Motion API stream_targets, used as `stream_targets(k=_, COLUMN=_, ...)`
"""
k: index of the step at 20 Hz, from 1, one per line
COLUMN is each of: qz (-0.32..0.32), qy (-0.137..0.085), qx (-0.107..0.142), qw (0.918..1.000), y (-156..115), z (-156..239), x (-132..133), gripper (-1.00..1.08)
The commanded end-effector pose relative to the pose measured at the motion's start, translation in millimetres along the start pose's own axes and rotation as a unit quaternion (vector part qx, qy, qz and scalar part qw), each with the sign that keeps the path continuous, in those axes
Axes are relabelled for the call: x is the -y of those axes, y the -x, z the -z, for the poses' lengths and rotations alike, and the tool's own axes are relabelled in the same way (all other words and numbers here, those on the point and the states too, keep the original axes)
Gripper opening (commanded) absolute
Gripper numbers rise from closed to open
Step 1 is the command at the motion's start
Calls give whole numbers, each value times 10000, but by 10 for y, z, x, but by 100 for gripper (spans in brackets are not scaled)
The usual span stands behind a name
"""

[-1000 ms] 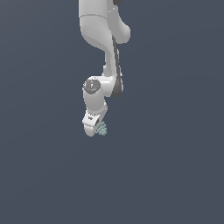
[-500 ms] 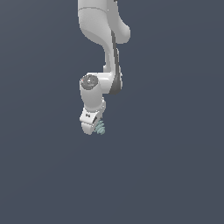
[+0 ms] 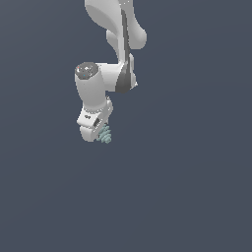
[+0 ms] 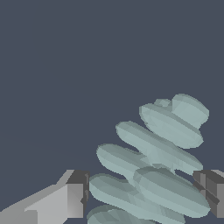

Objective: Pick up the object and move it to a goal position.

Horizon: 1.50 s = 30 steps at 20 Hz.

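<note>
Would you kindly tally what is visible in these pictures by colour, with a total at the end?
White and grey: 1, the robot arm with its gripper.
Pale teal-green: 1, the ribbed lump between the fingers.
Total: 2 things, against a plain dark blue-grey background.

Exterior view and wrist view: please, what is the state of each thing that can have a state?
Claw: shut on the ribbed object, one finger on each side of it.
Ribbed object: held between the fingers, tapered end pointing away from the claw.
Arm: bent, wrist pointing down.
</note>
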State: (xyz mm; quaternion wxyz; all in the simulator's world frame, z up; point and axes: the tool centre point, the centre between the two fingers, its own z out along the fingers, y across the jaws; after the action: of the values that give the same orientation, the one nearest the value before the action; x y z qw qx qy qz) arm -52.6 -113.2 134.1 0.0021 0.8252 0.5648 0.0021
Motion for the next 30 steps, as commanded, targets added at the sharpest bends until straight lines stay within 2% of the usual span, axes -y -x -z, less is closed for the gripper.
stream_targets(k=1, qz=3, qy=-2, qx=-5, qw=10000, y=87, z=263, x=-31, gripper=-100)
stream_targets(k=22, qz=3, qy=-20, qx=-8, qw=10000, y=822, z=2440, x=-346, gripper=-100)
stream_targets(k=30, qz=-3, qy=-26, qx=1, qw=10000, y=1022, z=3020, x=-460, gripper=-100)
